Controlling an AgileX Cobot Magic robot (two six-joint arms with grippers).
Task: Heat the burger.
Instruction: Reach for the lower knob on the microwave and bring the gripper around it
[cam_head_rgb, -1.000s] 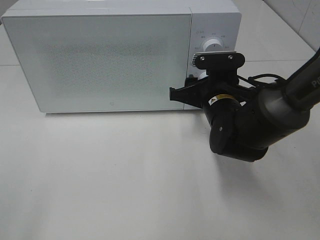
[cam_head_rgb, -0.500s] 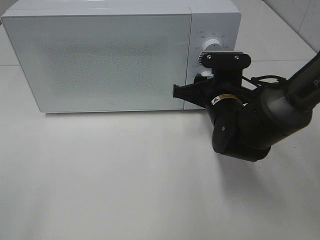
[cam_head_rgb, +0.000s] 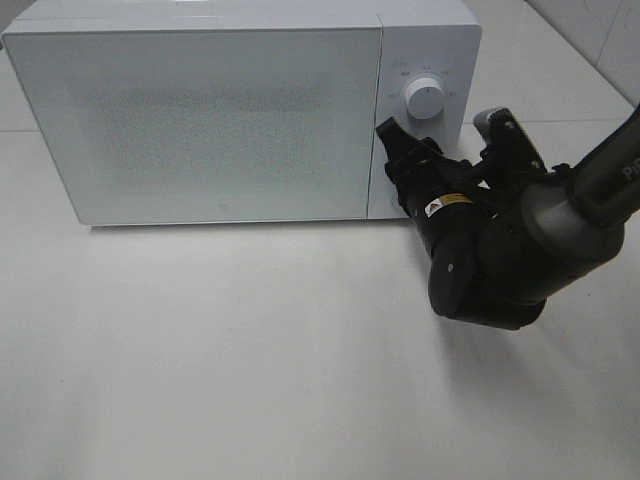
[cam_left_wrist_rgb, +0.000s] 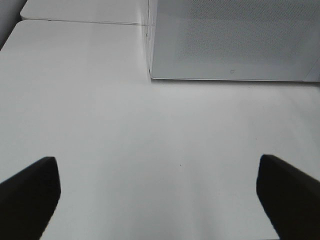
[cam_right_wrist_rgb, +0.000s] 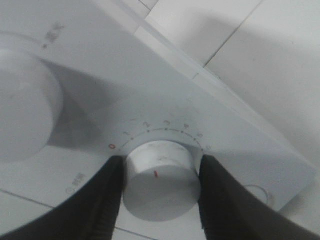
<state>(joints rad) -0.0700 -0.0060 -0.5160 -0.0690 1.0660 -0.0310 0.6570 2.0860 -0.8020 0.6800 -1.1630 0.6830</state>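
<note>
The white microwave (cam_head_rgb: 200, 110) stands at the back of the table with its door shut. The burger is hidden; no view shows it. My right gripper (cam_head_rgb: 400, 165) is at the control panel, below the upper dial (cam_head_rgb: 423, 100). In the right wrist view its fingers (cam_right_wrist_rgb: 107, 200) press both sides of the lower timer knob (cam_right_wrist_rgb: 160, 175), whose red mark sits below the numbered scale. My left gripper (cam_left_wrist_rgb: 157, 167) is open and empty, low over the bare table in front of the microwave (cam_left_wrist_rgb: 235, 40).
The white table (cam_head_rgb: 250, 350) stretches in front of the microwave. The right arm's dark bulk (cam_head_rgb: 500, 260) hangs over the table's right side. A tiled wall edge (cam_head_rgb: 610, 30) shows at the back right.
The right wrist has rolled while gripping the lower knob, swinging its camera bracket from above the gripper to the right. The upper dial has come into sight. The left arm is still.
</note>
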